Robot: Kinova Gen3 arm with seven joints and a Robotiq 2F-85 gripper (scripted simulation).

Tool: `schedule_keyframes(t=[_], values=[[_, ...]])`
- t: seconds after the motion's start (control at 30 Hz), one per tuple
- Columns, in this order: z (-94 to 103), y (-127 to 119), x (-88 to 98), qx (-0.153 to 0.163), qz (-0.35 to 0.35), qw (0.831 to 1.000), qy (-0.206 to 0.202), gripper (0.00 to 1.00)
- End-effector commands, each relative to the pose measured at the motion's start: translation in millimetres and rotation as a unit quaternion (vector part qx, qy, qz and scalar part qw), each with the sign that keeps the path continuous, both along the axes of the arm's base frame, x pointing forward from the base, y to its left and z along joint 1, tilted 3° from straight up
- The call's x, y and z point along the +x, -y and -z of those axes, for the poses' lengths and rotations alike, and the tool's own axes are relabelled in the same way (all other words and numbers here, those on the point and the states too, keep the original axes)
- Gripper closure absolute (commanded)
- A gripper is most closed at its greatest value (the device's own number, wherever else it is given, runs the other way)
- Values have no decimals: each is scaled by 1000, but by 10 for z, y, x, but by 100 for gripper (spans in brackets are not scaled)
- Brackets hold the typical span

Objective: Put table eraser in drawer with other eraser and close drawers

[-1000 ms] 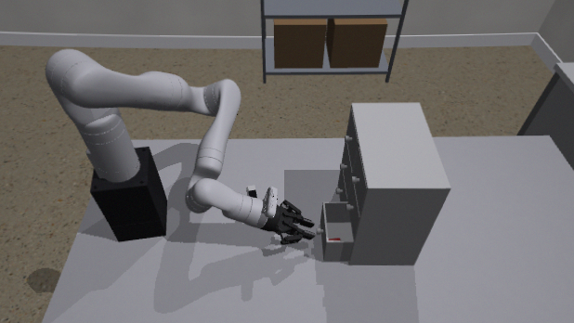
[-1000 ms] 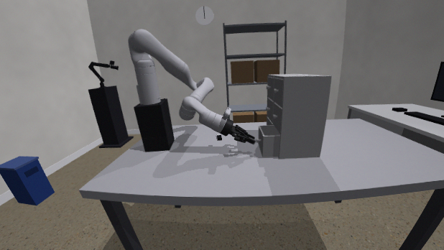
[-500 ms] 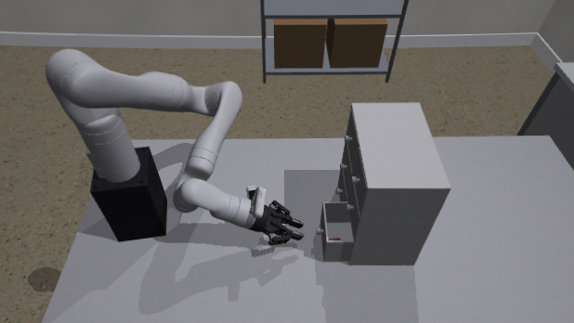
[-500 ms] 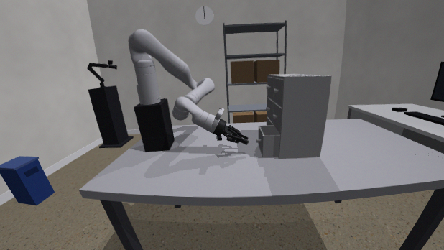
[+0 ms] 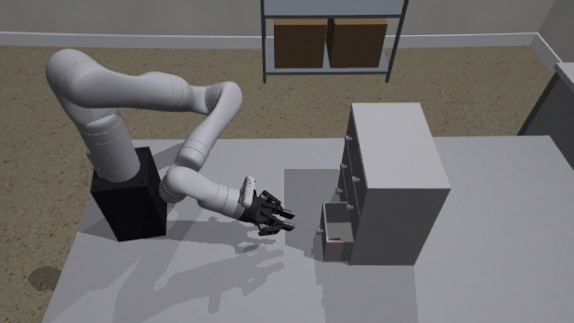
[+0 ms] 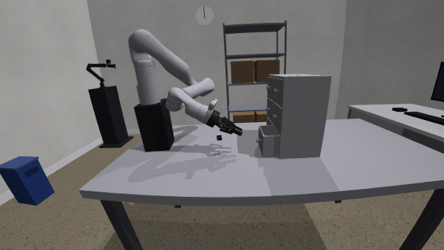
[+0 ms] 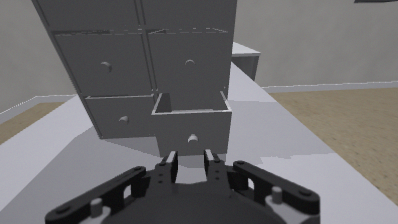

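Note:
The grey chest (image 5: 395, 153) (image 6: 302, 115) (image 7: 150, 50) stands on the table with small knobs on its drawer fronts. Its bottom drawer (image 5: 324, 241) (image 6: 266, 144) (image 7: 200, 122) nearest the front edge is pulled partly out. A small red thing (image 5: 334, 239) lies in it. My gripper (image 5: 290, 220) (image 6: 240, 133) (image 7: 190, 158) is partly open and empty. It hovers low over the table, a short way in front of that drawer's knob and pointing at it. A small dark block (image 6: 218, 137) lies on the table just behind the gripper; it is hidden in the other views.
The other drawers look pushed in. The arm's black base (image 5: 127, 195) stands at the table's left. A shelf with brown boxes (image 5: 330, 42) stands behind the table, and a second desk (image 6: 395, 115) stands to the right.

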State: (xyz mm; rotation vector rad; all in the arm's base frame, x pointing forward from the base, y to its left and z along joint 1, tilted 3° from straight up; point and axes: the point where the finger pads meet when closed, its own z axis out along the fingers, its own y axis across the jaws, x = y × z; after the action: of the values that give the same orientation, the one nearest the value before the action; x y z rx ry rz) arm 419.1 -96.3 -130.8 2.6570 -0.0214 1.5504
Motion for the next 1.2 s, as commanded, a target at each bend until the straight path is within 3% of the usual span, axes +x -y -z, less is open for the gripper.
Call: schedule_keyframes(t=[0.0,0.33,0.8,1.17], values=[[-102,20,-75,-4,3,1000,-1,67],[-345,-2,-234,-4,3,1000,-1,67],[-359,-2,-243,-1,7,1000,-1,67],[-381,-2,-269,19,39,999,1,67]])
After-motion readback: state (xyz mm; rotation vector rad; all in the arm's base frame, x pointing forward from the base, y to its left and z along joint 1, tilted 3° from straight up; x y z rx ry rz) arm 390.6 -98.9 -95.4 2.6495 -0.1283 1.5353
